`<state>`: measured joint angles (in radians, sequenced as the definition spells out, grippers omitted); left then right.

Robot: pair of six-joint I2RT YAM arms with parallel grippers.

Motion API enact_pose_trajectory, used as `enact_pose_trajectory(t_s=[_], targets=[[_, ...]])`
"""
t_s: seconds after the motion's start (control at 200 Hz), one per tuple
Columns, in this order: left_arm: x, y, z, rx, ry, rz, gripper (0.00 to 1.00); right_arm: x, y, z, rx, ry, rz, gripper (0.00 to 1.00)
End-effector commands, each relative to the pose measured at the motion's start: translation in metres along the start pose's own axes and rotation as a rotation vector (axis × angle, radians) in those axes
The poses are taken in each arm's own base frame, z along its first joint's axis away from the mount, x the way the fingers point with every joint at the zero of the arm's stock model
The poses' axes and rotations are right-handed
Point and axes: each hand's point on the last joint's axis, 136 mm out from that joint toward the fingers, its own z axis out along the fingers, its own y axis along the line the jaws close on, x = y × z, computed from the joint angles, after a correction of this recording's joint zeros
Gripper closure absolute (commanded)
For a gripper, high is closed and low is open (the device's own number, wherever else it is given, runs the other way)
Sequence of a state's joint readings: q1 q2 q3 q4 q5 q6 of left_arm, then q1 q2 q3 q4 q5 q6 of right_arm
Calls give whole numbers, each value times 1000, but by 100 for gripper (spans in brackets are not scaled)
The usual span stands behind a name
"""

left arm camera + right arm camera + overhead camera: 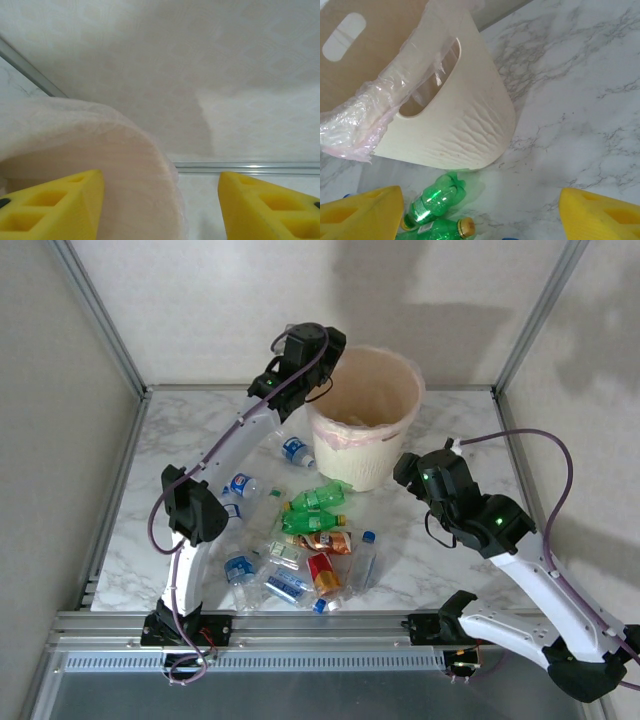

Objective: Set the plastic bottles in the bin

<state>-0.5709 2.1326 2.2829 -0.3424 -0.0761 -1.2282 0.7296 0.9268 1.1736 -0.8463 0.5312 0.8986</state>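
At the far middle of the table (445, 570) stands the bin (372, 466), its pinkish liner (355, 127) folded loosely over the rim. The left gripper (333, 348) hangs at the bin's far-left rim. In its wrist view its yellow fingers (60, 200) are spread wide with nothing between them, and the lined edge lies just below the left finger. The right gripper (409, 469) sits just right of the bin. Its fingers (365, 210) are also apart and empty, and they point down at two green bottles (434, 199) lying close against the bin's near side.

Most of the plastic bottles (300, 550) are not yet binned. They lie in a loose heap near and left of the bin: clear ones with blue labels, green ones and red-labelled ones, several touching. What is already inside the bin cannot be made out.

The left gripper probably has to come away from the rim. If a finger catches the slack liner on the way, it could drag the plastic off or tip the light bin. The right gripper's likely target, the green pair, is crushed and round-sided. An off-centre squeeze could squirt a bottle sideways or roll it further into the heap. The bottles also lie so close to the bin wall that a spread finger may strike the wall and shove the bin. Both arms work near the same rim, so their paths could cross.
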Motion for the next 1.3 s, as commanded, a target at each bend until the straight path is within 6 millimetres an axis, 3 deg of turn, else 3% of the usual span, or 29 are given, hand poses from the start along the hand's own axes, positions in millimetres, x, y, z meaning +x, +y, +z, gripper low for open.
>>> enact_pose_trajectory(t_s=[0.0, 0.165, 0.355, 0.441, 0.531, 0.671, 0.796, 0.956, 1.162, 1.297], targets=[[-26, -47, -41, 84, -65, 11, 38, -12, 0, -6, 11, -33, 12, 18], [-46, -68, -75, 100, -125, 127, 38, -9, 2, -3, 5, -17, -1, 17], [-82, -74, -138, 42, -252, 367, 37, 14, 12, 11, -21, 76, -41, 16], [-101, -61, -173, -12, -320, 453, 33, 30, 12, 16, -26, 130, -55, 17], [-116, -34, -206, -52, -360, 492, 29, 51, 12, 19, -36, 184, -53, 18], [-134, 25, -242, -119, -384, 484, 20, 100, 4, 21, -23, 268, -54, 19], [-132, 70, -249, -117, -314, 449, 15, 148, -2, 24, -14, 354, -62, 17], [-121, 118, -238, -176, -226, 384, 22, 202, -21, 37, 29, 472, -108, 10], [-108, 148, -227, -226, -171, 364, 23, 226, -27, 38, 20, 523, -111, 6], [-95, 162, -226, -206, -126, 332, 30, 242, -31, 42, 56, 570, -123, 6]])
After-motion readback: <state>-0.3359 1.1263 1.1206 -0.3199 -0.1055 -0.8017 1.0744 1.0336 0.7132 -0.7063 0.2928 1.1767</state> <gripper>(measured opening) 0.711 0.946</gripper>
